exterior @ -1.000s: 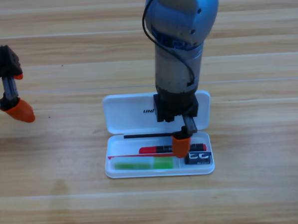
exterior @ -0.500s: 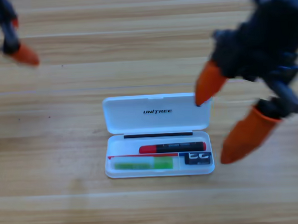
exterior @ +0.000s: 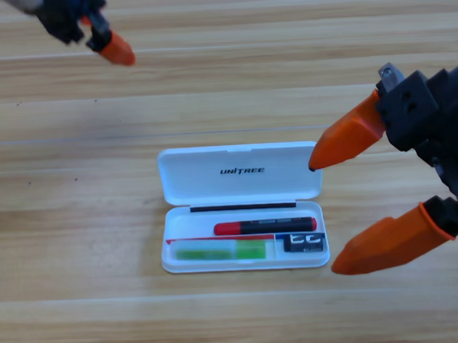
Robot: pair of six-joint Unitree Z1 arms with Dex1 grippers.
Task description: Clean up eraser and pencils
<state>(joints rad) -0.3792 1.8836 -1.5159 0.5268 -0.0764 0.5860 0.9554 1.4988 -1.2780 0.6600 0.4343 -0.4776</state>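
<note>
From above, I am holding my right gripper (exterior: 328, 218) wide open and empty. Just to its left, the case (exterior: 241, 173) is holding 2 pencils (exterior: 264, 226) and the eraser (exterior: 303, 243). They look light, stiff and slippery; mid-body grips suit. My left gripper (exterior: 115, 50) is moving far off.

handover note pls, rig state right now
Right pincer: open, empty, at the picture's right edge beside the case.
Left pincer: moving in the top left corner.
White Unitree case: lid open, on the table.
In its tray: green pencil front left, black pencil with red end behind it, eraser front right.
Done: all three packed.
Left: probably closing the lid.
</note>
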